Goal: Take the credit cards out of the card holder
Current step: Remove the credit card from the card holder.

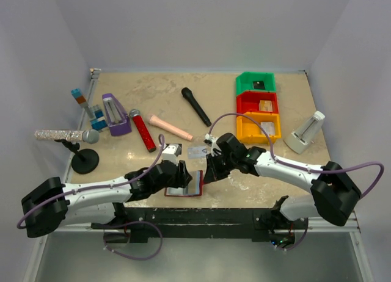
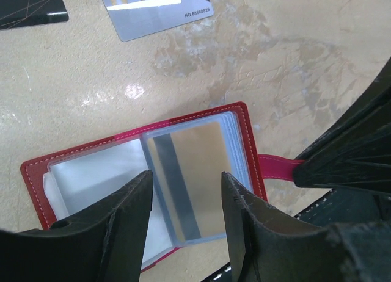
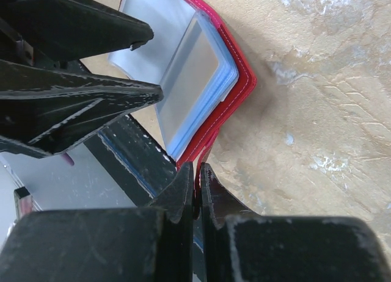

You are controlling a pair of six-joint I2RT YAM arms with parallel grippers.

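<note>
Right claw (image 3: 197, 172) pinching tab (image 2: 278, 166), holder (image 2: 183, 172) at edge

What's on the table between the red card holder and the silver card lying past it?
Nothing. In the left wrist view, the table between the card holder and the silver card is bare, just its mottled beige surface.

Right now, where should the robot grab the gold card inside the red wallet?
I'd take the tan-gold card by its two long edges, coming straight down with the left gripper, whose open fingers straddle it. It lies flat in a sleeve, so no face can be pinched. The right gripper, shut on the red tab, steadies the card holder.
</note>
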